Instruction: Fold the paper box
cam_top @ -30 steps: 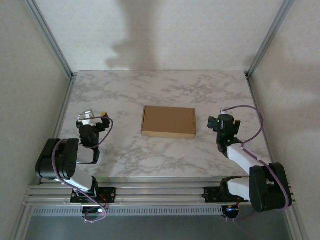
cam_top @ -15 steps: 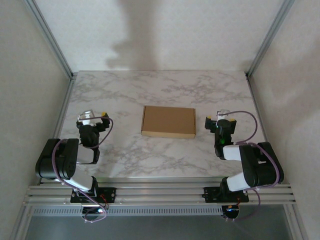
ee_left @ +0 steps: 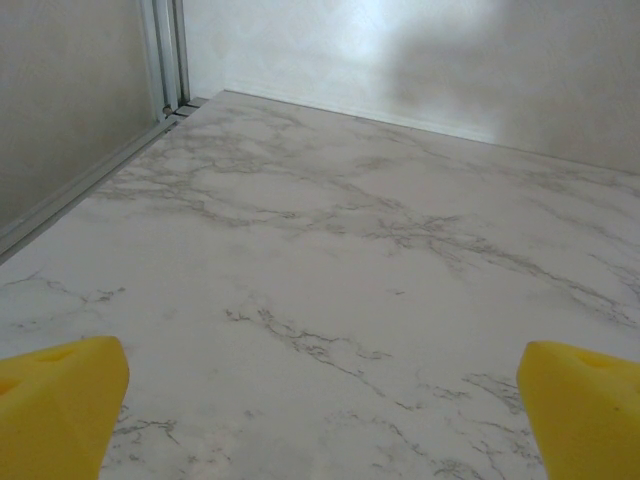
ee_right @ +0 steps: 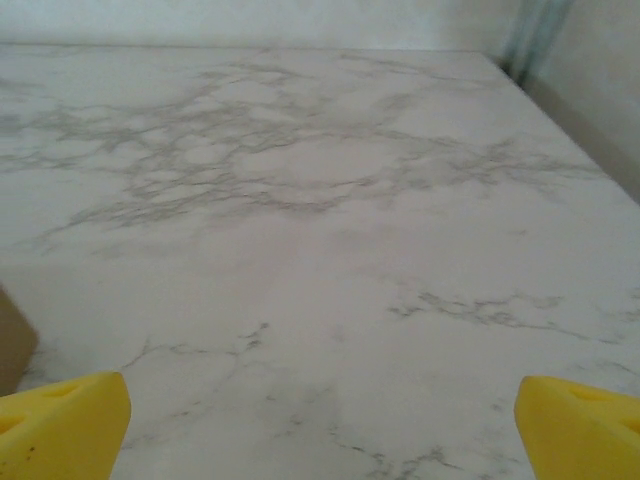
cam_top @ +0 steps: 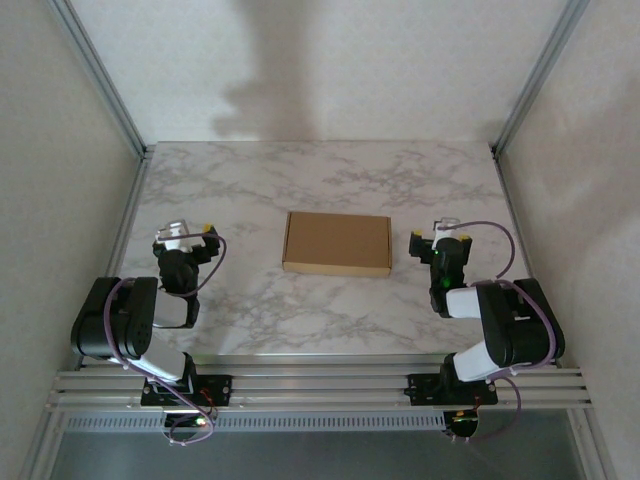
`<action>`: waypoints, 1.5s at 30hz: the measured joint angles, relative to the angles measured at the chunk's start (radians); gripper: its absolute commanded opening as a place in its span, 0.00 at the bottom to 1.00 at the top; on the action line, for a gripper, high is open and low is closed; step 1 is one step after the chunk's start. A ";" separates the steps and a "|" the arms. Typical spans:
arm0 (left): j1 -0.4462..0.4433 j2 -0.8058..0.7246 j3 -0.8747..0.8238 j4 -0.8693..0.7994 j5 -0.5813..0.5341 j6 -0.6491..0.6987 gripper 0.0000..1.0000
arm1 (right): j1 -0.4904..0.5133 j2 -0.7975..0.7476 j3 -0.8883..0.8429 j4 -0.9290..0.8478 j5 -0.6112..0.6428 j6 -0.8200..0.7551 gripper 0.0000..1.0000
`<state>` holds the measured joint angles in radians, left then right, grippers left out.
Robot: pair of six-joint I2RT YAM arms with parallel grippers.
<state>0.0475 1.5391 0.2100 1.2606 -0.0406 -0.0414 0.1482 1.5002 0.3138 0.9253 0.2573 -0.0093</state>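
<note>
Box (cam_top: 337, 243) lies closed and flat on the marble table (cam_top: 300, 180), near its middle, a shallow brown rectangle with its long sides running from 9 to 3 o'clock. Nothing touches it.

The left gripper (cam_top: 183, 236) sits at 9 o'clock from the box, well apart from it and low over the table. In the left wrist view its yellow fingertips (ee_left: 60, 400) stand spread wide at the two bottom corners, with only bare marble between them.

The right gripper (cam_top: 440, 238) sits at 3 o'clock from the box, near its short edge but apart from it. Its fingertips (ee_right: 60, 420) are likewise spread wide and hold nothing. A brown corner of the box (ee_right: 12, 340) shows at 9 o'clock in the right wrist view, just above the left fingertip.

Both arms are folded back toward their bases, the left arm (cam_top: 120, 320) at 7 o'clock of the table and the right arm (cam_top: 510, 320) at 5 o'clock. A purple cable (cam_top: 500, 232) loops above the right arm.
</note>
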 measured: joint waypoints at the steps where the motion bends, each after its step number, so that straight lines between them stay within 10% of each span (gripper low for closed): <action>1: 0.000 0.000 0.000 0.000 0.000 0.000 0.99 | -0.002 0.009 0.000 0.011 -0.024 -0.005 0.99; 45: 0.000 0.000 0.000 0.000 0.000 0.000 0.99 | -0.081 0.042 0.046 -0.039 -0.257 0.010 0.99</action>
<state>0.0475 1.5391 0.2100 1.2606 -0.0402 -0.0414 0.0669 1.5417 0.3599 0.8860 0.0006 0.0006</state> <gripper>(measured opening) 0.994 0.991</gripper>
